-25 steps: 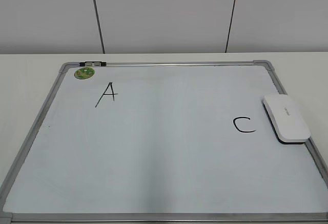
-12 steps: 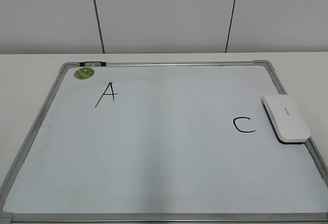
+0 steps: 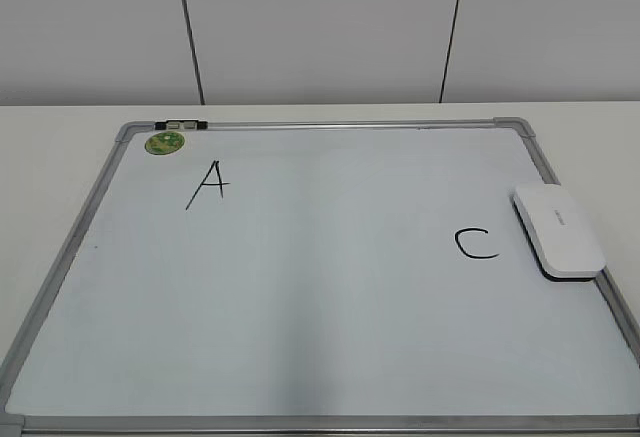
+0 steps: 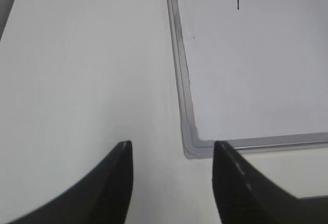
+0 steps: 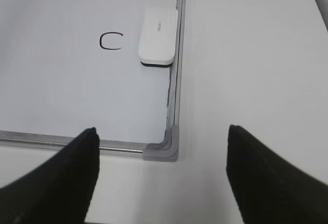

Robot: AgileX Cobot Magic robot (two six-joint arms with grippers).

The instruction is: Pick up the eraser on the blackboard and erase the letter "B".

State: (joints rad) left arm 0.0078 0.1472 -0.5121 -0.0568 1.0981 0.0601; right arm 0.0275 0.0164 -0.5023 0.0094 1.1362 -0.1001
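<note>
White board: blackboard (image 3: pixel 300 287) flat on the table (image 3: pixel 60 132), "A" (image 3: pixel 208 185) and "C" (image 3: pixel 476 244) written on it; no "B" visible.
Eraser: eraser (image 3: pixel 558 230) on the board's right edge, just right of the "C", untouched.
Left gripper (image 4: pixel 171 149): jaws apart, empty, off the board's near-left corner.
Right gripper (image 5: pixel 161 134): jaws wide apart, empty, off the near-right corner.
Risk: with no "B" to target, a wipe could take out the neighbouring "C".
Change: none; nothing has shifted since a second ago.
</note>
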